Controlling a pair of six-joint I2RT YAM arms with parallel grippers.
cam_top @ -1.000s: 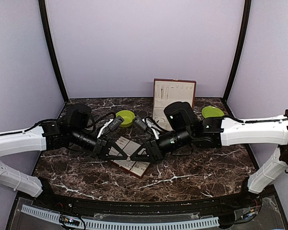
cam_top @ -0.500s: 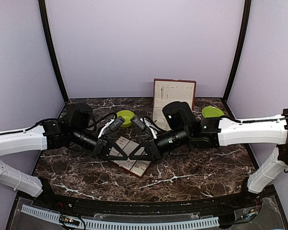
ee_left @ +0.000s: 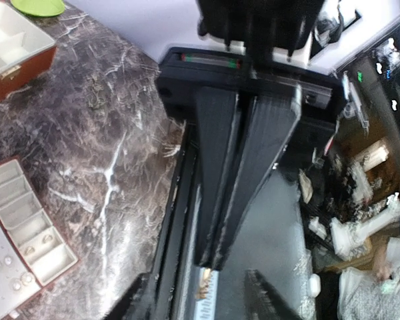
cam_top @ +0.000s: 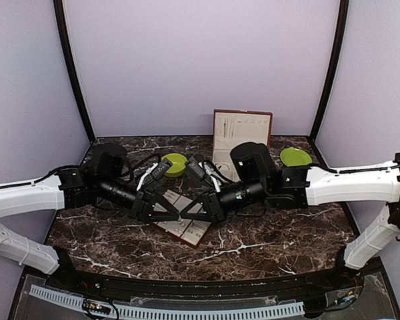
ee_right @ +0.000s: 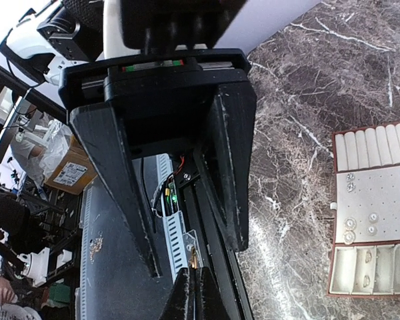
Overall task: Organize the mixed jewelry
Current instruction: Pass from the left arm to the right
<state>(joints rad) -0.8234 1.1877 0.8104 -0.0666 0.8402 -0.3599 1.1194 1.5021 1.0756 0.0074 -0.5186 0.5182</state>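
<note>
My two grippers meet tip to tip above the red-brown tray (cam_top: pixel 191 233). The right gripper (ee_right: pixel 194 275) is shut on a tiny gold-coloured jewelry piece (ee_right: pixel 194 258), which sticks out of its tips. The same piece (ee_left: pixel 204 287) shows in the left wrist view below the right gripper's closed fingers (ee_left: pixel 217 200). My left gripper (ee_left: pixel 197 277) is open, its fingers (ee_right: pixel 130 193) spread wide on either side of the piece. In the top view the left gripper (cam_top: pixel 173 213) and right gripper (cam_top: pixel 185 213) nearly touch. More small jewelry (ee_right: pixel 360 223) lies in the cream-lined tray (ee_right: pixel 387 193).
An open red-brown box (cam_top: pixel 242 130) stands at the back with its lid upright. A lime-green bowl (cam_top: pixel 174 163) sits behind the left arm and a lime-green plate (cam_top: pixel 295 156) at the back right. The table's front rail (ee_right: pixel 220 220) lies well in front of the grippers.
The right gripper has closed onto the small gold piece. The left gripper, shut before, has opened and let it go. Both arms stayed almost in place.
</note>
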